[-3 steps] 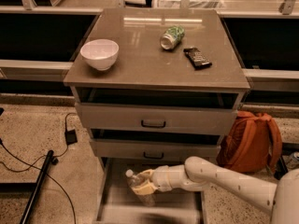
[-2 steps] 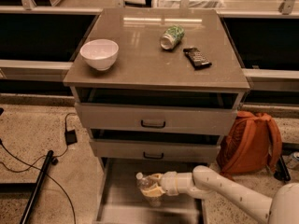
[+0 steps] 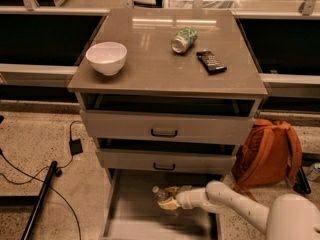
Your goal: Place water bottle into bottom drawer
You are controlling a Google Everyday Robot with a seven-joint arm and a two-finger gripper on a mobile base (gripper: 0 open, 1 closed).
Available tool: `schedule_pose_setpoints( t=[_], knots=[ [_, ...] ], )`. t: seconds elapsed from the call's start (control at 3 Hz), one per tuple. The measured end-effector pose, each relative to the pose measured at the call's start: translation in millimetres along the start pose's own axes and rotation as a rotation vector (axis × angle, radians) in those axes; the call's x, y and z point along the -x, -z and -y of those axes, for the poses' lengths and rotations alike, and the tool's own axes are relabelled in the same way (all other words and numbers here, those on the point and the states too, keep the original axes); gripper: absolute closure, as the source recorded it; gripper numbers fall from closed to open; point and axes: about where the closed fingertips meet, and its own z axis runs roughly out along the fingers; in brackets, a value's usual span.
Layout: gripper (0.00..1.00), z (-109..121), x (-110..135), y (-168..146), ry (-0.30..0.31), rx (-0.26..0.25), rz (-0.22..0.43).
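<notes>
The water bottle [image 3: 159, 195], clear with a white cap, is tilted low over the floor of the open bottom drawer [image 3: 132, 220]. Most of it is hidden by my gripper [image 3: 170, 200], which is opening. My white arm [image 3: 235, 206] reaches in from the lower right, and the gripper sits inside the drawer, just under the middle drawer's front. I cannot tell whether the bottle touches the drawer floor.
On the cabinet top [image 3: 150, 76] stand a white bowl [image 3: 106, 58], a green patterned can [image 3: 183, 39] lying on its side and a dark remote [image 3: 211, 62]. An orange backpack [image 3: 270, 151] leans right of the cabinet. Cables [image 3: 75, 146] and a black pole [image 3: 42, 196] lie at left.
My gripper has moved a little to the right and lower into the bottom drawer with the bottle in it. The things on the cabinet top have not moved.
</notes>
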Motion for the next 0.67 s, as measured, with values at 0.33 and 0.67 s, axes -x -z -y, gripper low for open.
schedule_pose_setpoints(
  t=[0.33, 0.67],
  knots=[
    [0.35, 11.9, -15.7, -11.2, 0.023, -0.01, -0.076],
    [0.12, 12.9, -18.2, -13.5, 0.027, -0.009, -0.087]
  ],
)
